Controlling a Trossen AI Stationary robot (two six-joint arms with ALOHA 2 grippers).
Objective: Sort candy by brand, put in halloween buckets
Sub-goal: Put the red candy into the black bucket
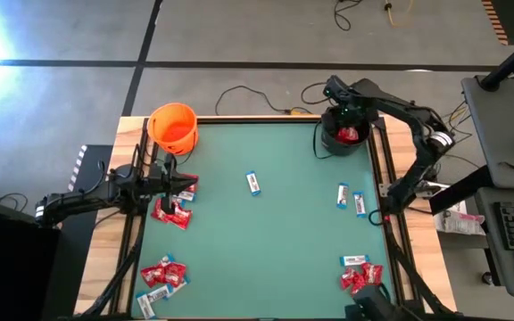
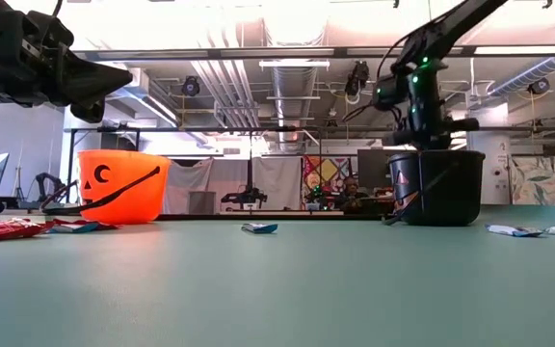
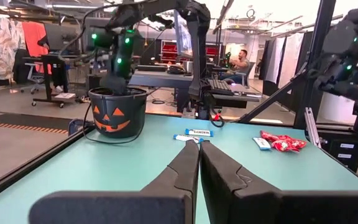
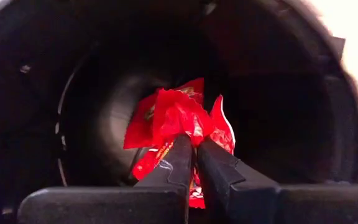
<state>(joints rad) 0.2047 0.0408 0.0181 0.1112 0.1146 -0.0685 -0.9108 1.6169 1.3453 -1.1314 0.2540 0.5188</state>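
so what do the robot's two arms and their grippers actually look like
Both arms are dark, nearly black, jointed links with black cables along them. The right arm carries small green indicator lights near its wrist. Each ends in a gripper, left gripper and right gripper, with two matte black, tapering fingers on a wide dark crossbar.

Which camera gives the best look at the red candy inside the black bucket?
The right wrist view: it looks straight into the black bucket at the red packets. The high view shows them only as a red patch. The low and left wrist views show just the bucket's outside.
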